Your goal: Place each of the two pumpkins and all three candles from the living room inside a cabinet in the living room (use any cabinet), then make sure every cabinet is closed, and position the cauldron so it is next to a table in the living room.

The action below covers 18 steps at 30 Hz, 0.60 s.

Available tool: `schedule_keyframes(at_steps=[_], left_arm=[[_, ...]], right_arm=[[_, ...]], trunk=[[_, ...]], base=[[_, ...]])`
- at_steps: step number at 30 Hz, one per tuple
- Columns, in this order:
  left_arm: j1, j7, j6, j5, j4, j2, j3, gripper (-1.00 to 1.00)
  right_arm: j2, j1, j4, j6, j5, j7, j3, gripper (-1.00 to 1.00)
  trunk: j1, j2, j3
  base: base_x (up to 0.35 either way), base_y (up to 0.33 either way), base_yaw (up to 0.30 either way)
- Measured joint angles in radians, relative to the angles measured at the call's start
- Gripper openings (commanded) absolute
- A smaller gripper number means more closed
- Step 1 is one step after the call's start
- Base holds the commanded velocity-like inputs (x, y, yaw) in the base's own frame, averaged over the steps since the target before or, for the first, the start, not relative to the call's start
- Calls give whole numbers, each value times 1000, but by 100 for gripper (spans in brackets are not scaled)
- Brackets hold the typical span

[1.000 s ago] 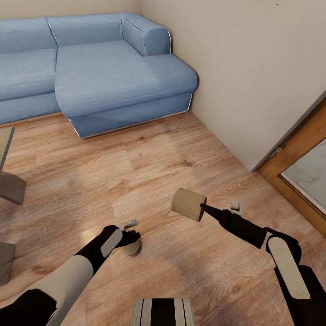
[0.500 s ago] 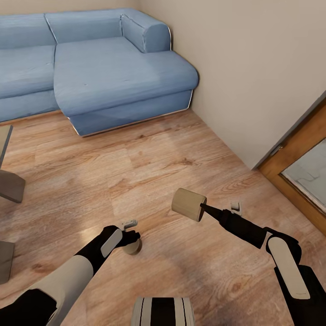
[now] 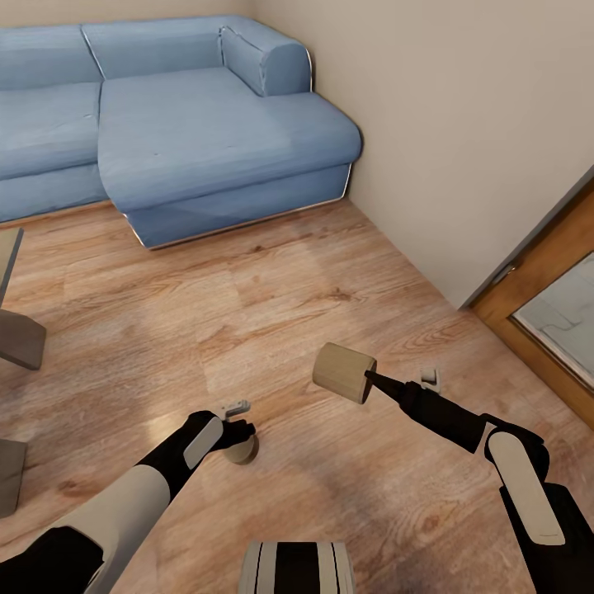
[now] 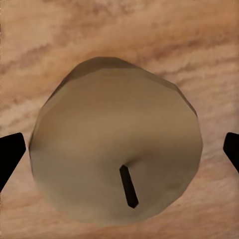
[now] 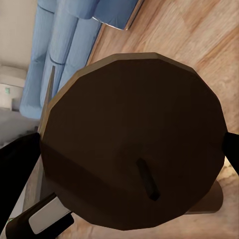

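Seen from the head: left end effector low at about 7 o'clock, open over a tan candle that sits on the wood floor. From the left wrist, same candle viewed end-on with a short dark wick, one black fingertip at each side, clear of its rim.

At about 5 o'clock, right end effector clamped on a second candle, held up off the floor and tipped on its side, flat end facing 10 o'clock. From the right wrist, that candle dark in shadow, wick showing, a black fingertip at either edge.

At 11 to 12 o'clock, blue sofa with a chaise running toward the middle, set in the corner against a beige wall. At 3 o'clock, wooden door with a glass pane. At 9 o'clock, grey leg of a bench at the picture's edge, well apart from both candles.
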Motion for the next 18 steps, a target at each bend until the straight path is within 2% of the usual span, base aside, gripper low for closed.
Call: schedule_keyframes(at_steps=[14, 18], left_arm=[[0, 27, -21, 0, 0, 0, 0, 100], [-1, 27, -21, -2, 0, 0, 0, 100]], right_arm=[[0, 0, 0, 0, 0, 0, 0, -100], [0, 0, 0, -1, 2, 0, 0, -100]], trunk=[[0, 0, 0], [1, -1, -12]], base=[[0, 0, 0], [0, 0, 0]])
